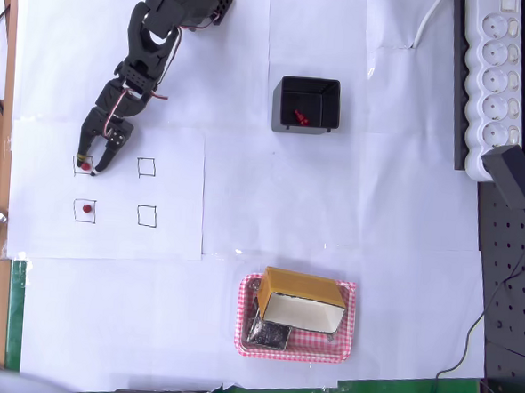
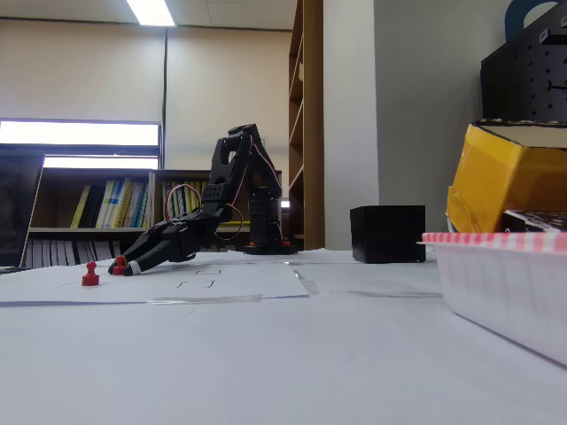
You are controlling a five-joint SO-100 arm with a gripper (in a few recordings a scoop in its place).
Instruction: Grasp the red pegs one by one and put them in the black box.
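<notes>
Black two-finger gripper, left of overhead frame, fingers slightly parted around tiny dark-red round peg; grip unconfirmed. Fingers to be centred, closed gently before lift.

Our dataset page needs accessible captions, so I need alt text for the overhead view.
A black robot arm reaches down-left, its gripper open around a red peg in a drawn square on white paper. Another peg sits in the square below; two squares are empty. A black box to the right holds red pegs.
</notes>
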